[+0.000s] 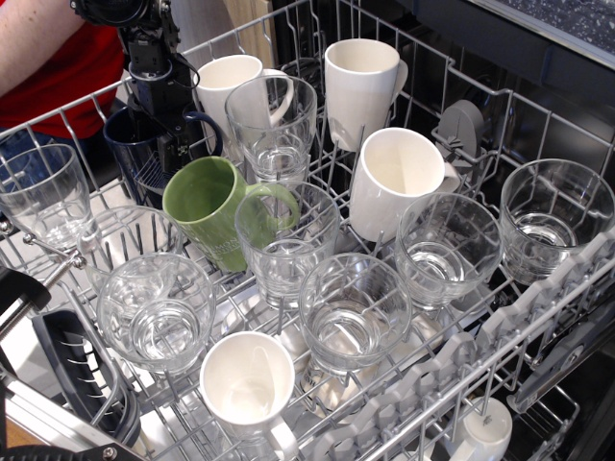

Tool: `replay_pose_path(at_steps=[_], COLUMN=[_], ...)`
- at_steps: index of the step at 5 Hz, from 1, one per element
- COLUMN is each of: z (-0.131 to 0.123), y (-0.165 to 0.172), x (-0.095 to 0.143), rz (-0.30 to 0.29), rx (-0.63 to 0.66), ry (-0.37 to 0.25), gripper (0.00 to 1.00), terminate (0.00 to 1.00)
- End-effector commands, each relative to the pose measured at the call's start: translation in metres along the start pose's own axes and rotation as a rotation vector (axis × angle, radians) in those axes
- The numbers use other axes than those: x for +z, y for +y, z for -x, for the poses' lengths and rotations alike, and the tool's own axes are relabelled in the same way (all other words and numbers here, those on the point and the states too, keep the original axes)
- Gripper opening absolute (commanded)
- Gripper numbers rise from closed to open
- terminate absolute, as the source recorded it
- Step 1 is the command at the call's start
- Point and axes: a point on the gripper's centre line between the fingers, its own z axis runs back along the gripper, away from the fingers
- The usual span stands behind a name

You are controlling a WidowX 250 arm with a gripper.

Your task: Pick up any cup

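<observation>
The cup, a dark navy-blue glossy mug (127, 146) with a loop handle and thin white lines on its side, stands in the back left of the dishwasher rack (538, 322). My black gripper (174, 142) comes down from the top left and is lowered at the mug's right side, over its rim by the handle. It hides much of the mug. I cannot see how the jaws stand or whether they grip the rim.
A green mug (207, 206) lies tilted just in front of the navy mug. White mugs (226, 82) (360, 86) (399, 178) (248, 384) and several clear glasses (274, 120) crowd the rack. A person in red (53, 53) stands behind at the left.
</observation>
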Motion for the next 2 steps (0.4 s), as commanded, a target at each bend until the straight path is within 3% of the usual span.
replay_pose_path(at_steps=[1,2], z=[-0.0083,-0.0069], y=[0.0171,0.0139], x=[0.0016,0.0018], rz=[-0.072,-0.055], rx=[0.019,0.034], ry=[-0.069,-0.073], gripper=[0.0,0.0], terminate=[0.0,0.0])
